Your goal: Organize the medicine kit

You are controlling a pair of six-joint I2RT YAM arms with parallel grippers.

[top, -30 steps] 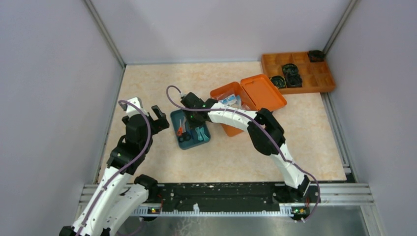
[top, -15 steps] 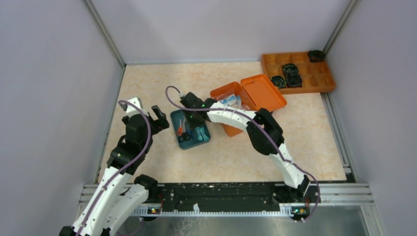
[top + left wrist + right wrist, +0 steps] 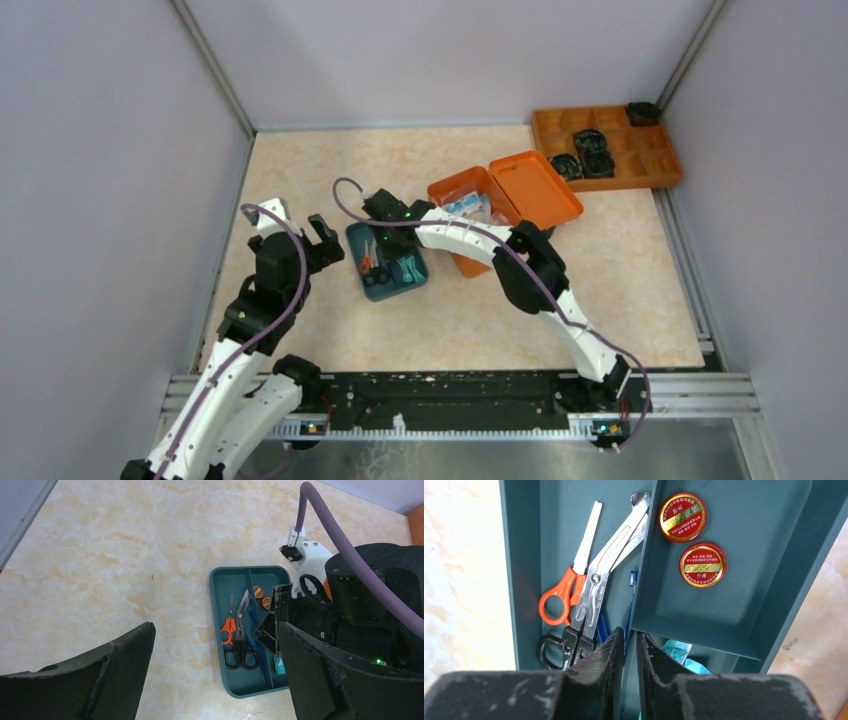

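Since a second ago the right arm's elbow has drawn in toward 10 o'clock. The right gripper (image 3: pixel 630 637) sits low over the teal tray (image 3: pixel 519 555), fingers squeezed to a slit at the divider; pinching anything, cannot tell. Likely a pick for the medicine kit (image 3: pixel 530 190), open-lidded at tray's 2 o'clock. The left gripper (image 3: pixel 325 240) is splayed, idle. Smooth moulded plastic; steel-bladed scissors (image 3: pixel 611 555); round glossy tins (image 3: pixel 683 517).

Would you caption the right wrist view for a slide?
Right gripper low over teal tray holding scissors and two red tins.
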